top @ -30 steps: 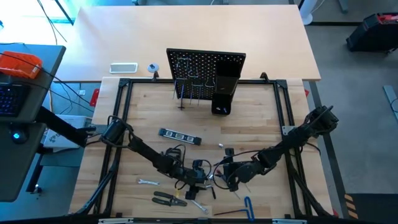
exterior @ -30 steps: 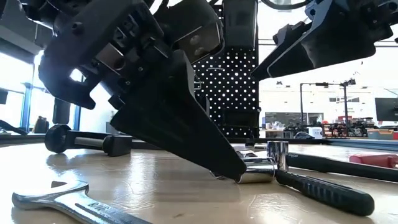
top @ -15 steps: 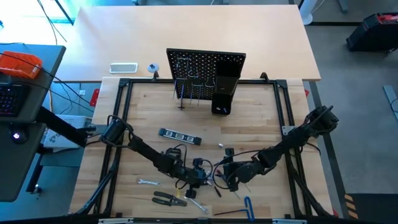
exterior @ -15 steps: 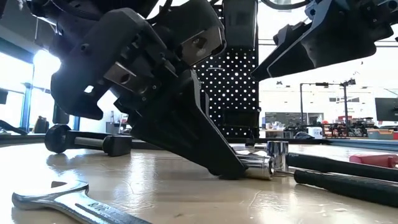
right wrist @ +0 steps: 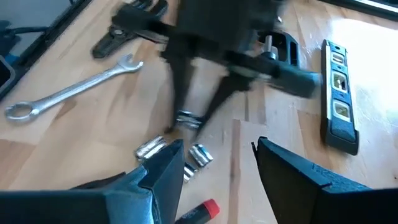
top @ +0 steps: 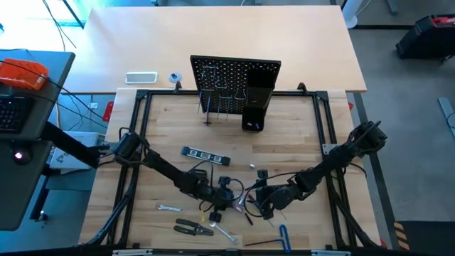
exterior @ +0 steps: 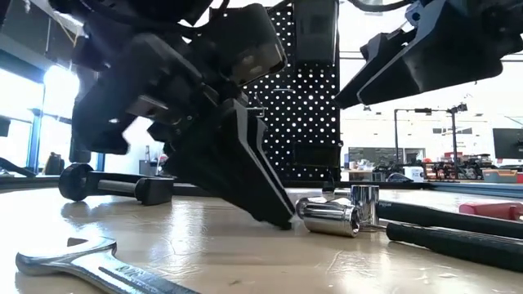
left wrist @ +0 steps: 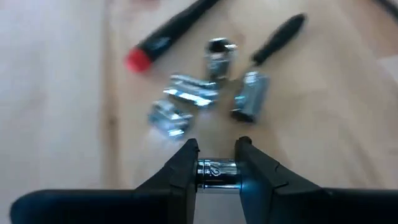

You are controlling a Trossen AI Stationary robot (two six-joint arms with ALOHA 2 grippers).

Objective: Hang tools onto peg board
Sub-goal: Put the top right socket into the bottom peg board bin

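Observation:
My left gripper [top: 226, 203] is shut on a small silver socket [left wrist: 216, 174] low over the table's near middle. Several more sockets [left wrist: 186, 93] and a red-tipped screwdriver [left wrist: 168, 34] lie on the wood just beyond it. My right gripper [right wrist: 214, 162] stands open a short way to the right, fingers toward the same heap, touching nothing. The peg board [top: 234, 75] stands upright at the far edge with thin hooks and a black box holder [top: 256, 107]. A dark level [top: 206, 155] lies flat between the board and my grippers. My left gripper pinches the socket [left wrist: 216, 174] between its two fingertips [left wrist: 186, 163], with the socket lying across the gap. The fingers slant down from the table's left side. In the low view the socket [exterior: 327, 218] is hidden behind the fingers.
A silver wrench [top: 168, 208], black-handled pliers [top: 192, 227] and another wrench [exterior: 82, 261] lie near the front edge, left of my grippers. A blue-handled hex key [top: 283, 235] lies front right. A black clamp [right wrist: 280, 46] lies near the level. A black frame [top: 138, 114] borders the table.
My left gripper has shut on the socket, then tipped back and risen a little, drawing slightly toward the table's left. The socket has come along with it. My right gripper has kept still.

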